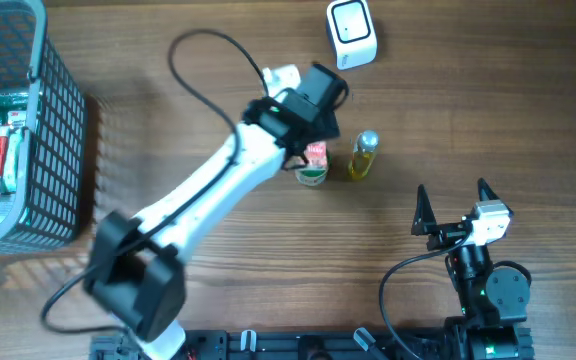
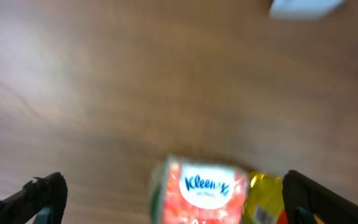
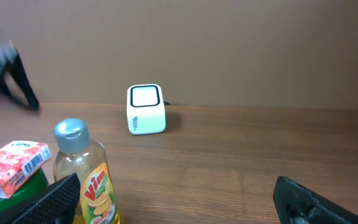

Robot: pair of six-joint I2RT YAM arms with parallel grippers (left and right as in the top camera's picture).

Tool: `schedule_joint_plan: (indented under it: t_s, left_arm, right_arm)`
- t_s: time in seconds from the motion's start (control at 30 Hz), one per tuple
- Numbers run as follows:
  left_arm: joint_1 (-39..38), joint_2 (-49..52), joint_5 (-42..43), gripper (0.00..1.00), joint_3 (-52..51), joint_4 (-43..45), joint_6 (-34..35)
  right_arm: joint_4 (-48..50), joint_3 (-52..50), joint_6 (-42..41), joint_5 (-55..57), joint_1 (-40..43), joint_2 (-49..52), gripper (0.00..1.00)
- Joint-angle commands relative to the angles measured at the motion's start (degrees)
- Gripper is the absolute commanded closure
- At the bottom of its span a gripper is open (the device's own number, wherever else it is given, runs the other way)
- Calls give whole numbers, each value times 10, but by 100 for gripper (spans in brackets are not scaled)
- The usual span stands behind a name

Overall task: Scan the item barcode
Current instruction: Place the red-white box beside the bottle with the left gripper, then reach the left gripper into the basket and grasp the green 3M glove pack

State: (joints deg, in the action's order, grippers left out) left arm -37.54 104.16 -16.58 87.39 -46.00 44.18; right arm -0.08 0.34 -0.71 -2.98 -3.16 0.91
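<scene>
Two hands in view, both spread wide, both empty. Left hand (image 2: 173, 180) out over the middle of the tabletop (image 1: 268, 280), just above the tissue pack (image 1: 316, 153); shows its fingers (image 2: 42, 196) far apart in the left wrist view, the pack low between them, nothing gripped. Right hand (image 1: 452, 195) low on the robot's right, well apart from all the goods, open over bare wood.

Tissue pack perched on a green round tub (image 1: 311, 178), printed face up. Just beside it, on the robot's right, an upright yellow soap bottle (image 1: 365, 155); touching or not, cannot tell. Scanner (image 1: 351, 33) farther out, beyond both and near the far edge, window visible from above and from the right wrist view. Wire basket (image 1: 58, 150) with more goods off at the left edge.

Most likely the pack as the thing to scan, going by the hand above it, though possibly the bottle. Either way the left arm by far the nearer: pack almost straight beneath, scanner a short reach onward, away from the robot and a touch to the right. Long axis of the pack hard to read, the wrist view blurred and cut at its lower edge; seems to run square to the gap from finger to finger, so probably calls for no turn of the wrist before closing. Barcode visible on the side of the pack
</scene>
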Motion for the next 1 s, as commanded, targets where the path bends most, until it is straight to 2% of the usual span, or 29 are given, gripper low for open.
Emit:
schedule_joint_plan:
  t_s: [0.0,0.03,0.07,0.17,0.23,0.3,0.47,0.6,0.67,0.8,0.97]
  left_arm:
    - [57,-96,-144,0,59,6,-160]
    - [94,-131,-146,0,79,11,-253]
    - [128,-159,-146,0,95,17,-319]
    - [221,-213,-145,0,111,45,-394]
    - [342,-249,-111,0,111,87,-491]
    - [432,-255,-74,0,111,101,-546]
    - [623,-223,30,0,111,85,-562]
    - [733,-160,90,0,111,56,-567]
    - [768,-116,121,0,111,37,-607]
    - [813,-36,158,0,111,26,-636]
    - [824,56,198,0,111,7,-756]
  right_arm:
    - [1,0,7,-3,2,-1,0]
    - [1,0,7,-3,2,-1,0]
    - [1,0,7,-3,2,-1,0]
    - [1,0,7,-3,2,-1,0]
    - [1,0,7,-3,2,-1,0]
    - [1,0,7,-3,2,-1,0]
    - [1,0,7,-3,2,-1,0]
    - [1,0,7,-3,2,-1,0]
    - [1,0,7,-3,2,-1,0]
    - [1,0,7,-3,2,-1,0]
    - [1,0,7,-3,2,-1,0]
